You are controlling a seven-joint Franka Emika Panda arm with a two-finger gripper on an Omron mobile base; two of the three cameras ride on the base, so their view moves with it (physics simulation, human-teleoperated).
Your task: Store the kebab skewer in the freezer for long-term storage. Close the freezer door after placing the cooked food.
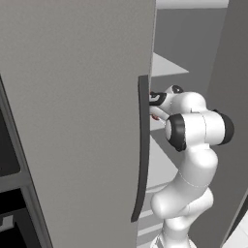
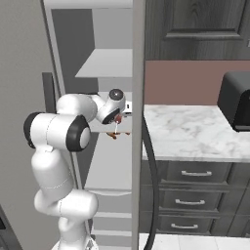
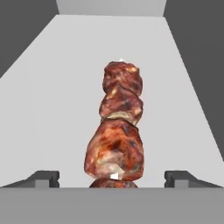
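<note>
The kebab skewer [image 3: 116, 127], reddish-brown meat chunks on a thin pale stick, lies along a white shelf [image 3: 52, 100] inside the freezer [image 2: 110, 63]. My gripper [image 3: 112, 177] is open, with one dark fingertip [image 3: 43, 177] on each side of the skewer's near end, apart from it. From the right base, the hand [image 2: 116, 110] hovers just above the skewer [image 2: 117, 133]. The freezer door [image 2: 138, 122] stands open, seen edge-on with its long dark handle [image 2: 151, 166].
The other grey door [image 1: 72, 121] with a dark handle [image 1: 143, 145] stands close to the arm's left. A marble counter [image 2: 190, 132] with a black toaster oven [image 2: 237, 100] and drawers [image 2: 195, 176] lies right of the open door.
</note>
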